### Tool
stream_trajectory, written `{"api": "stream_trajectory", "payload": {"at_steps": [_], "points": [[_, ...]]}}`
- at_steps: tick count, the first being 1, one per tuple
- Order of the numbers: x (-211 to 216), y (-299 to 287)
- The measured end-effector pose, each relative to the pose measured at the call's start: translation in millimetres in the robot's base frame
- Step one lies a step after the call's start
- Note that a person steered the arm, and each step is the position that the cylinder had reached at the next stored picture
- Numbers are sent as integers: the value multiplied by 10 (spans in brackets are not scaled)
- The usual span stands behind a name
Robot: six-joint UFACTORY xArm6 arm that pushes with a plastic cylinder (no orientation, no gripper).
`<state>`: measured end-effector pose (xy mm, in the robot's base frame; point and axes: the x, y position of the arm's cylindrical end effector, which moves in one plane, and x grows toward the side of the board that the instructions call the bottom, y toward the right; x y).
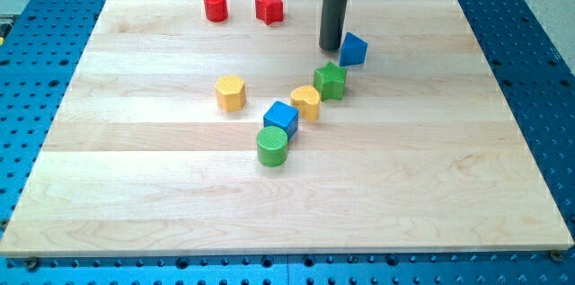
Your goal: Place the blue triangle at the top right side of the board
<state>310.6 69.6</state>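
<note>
- my tip point(332, 48) was down on the board, a bare dark rod with nothing held on it, since it only pushes.
- it stood just beside the blue triangle point(353, 49), on that block's left in the view; it looked like it was touching it or almost touching, but i could not tell which.
- the blue triangle sat a bit right of the middle, in the upper part of the wooden board point(449, 177).
- it was not in the top right corner yet; bare wood lay between it and that corner.
- so i think the job was only partly done: my tip was on the correct side to push the block right, and the slide up and to the right was still left to do.
- just below the triangle was a green block point(330, 80), close to it.
- next to that, going down and left, came a yellow block point(306, 102), then a blue cube point(281, 119), then a green round block point(272, 147), all in a slanted row.
- another yellow block point(231, 93) sat alone further left.
- two red blocks were near the top edge: a round one point(215, 5) and a bumpy, star-like one point(269, 7).
- none of these blocks were in the way to the top right corner.
</note>
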Motion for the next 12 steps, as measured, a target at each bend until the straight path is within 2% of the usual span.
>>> {"api": "stream_trajectory", "payload": {"at_steps": [2, 4, 5, 6, 7, 9, 10, 11, 12], "points": [[250, 0], [67, 557], [421, 254], [373, 603], [29, 802], [231, 1169], [-264, 1141], [-115, 1429], [-256, 1357]]}}
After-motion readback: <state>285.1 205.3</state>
